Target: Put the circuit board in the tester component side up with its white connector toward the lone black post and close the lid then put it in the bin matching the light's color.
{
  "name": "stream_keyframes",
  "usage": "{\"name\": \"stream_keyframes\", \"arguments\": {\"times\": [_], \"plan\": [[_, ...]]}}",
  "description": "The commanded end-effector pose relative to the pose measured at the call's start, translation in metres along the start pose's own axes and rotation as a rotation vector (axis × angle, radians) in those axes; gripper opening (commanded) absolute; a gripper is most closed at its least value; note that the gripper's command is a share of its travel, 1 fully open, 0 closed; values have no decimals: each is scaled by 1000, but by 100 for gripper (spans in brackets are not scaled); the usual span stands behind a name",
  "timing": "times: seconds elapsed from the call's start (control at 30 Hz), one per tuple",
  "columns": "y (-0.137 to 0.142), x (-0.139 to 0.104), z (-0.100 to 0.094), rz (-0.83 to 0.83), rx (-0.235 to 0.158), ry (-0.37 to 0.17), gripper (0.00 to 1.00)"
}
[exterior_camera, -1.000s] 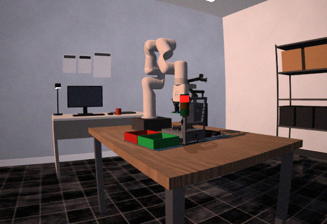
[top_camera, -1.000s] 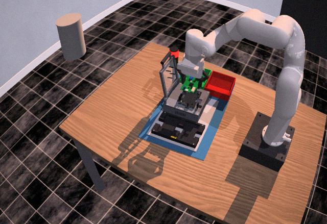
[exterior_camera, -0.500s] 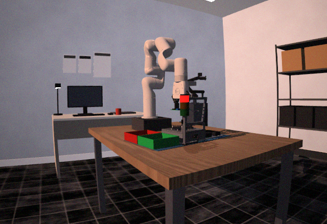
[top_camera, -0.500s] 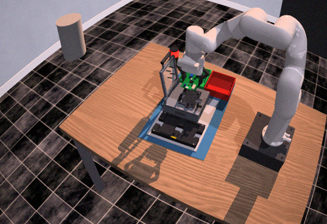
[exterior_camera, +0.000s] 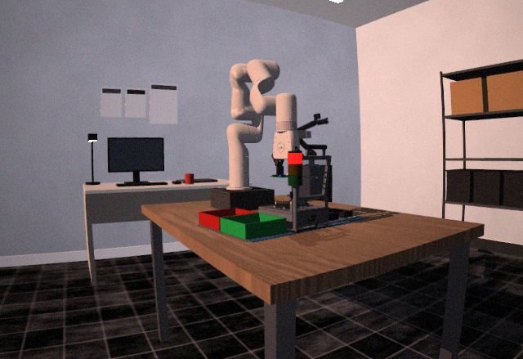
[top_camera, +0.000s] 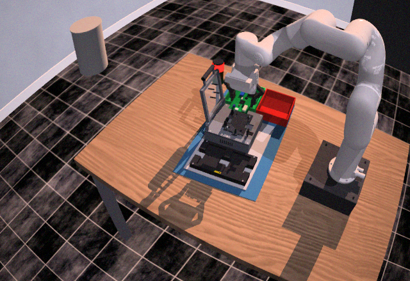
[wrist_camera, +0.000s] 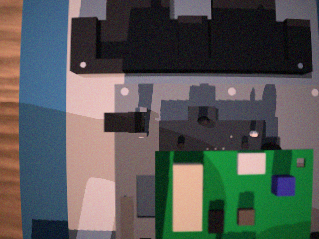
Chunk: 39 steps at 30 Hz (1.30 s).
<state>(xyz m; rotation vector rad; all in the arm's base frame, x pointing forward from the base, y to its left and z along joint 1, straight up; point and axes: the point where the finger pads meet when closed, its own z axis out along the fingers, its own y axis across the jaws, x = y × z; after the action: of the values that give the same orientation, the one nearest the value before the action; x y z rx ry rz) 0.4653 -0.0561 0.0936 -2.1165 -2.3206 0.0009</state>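
The green circuit board is level, component side up, held above the rear part of the tester. My gripper is shut on the board; its fingertips are outside the wrist view. A long cream connector lies along the board's left side in the wrist view. The tester's lid stands open. The signal light shows red. The red bin and the green bin stand behind the tester, seen from the top view.
The black tray lies in front of the tester on the blue mat. A black block, apparently the hook's tab, sticks out at the tester's side. The raised lid and the light column are close beside the gripper.
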Motion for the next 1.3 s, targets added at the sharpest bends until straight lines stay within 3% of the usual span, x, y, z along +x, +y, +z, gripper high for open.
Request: {"name": "stream_keyframes", "arguments": {"times": [0.0,0.17,0.53,0.6,0.97,1.27], "plan": [[-4,-10,2,0,-4,-1,79],[-14,-29,7,0,-4,-1,79],[-50,-99,29,0,-4,-2,79],[-50,-99,29,0,-4,-2,79],[-84,-163,49,0,-3,-2,79],[-95,-185,56,0,-3,-2,79]]}}
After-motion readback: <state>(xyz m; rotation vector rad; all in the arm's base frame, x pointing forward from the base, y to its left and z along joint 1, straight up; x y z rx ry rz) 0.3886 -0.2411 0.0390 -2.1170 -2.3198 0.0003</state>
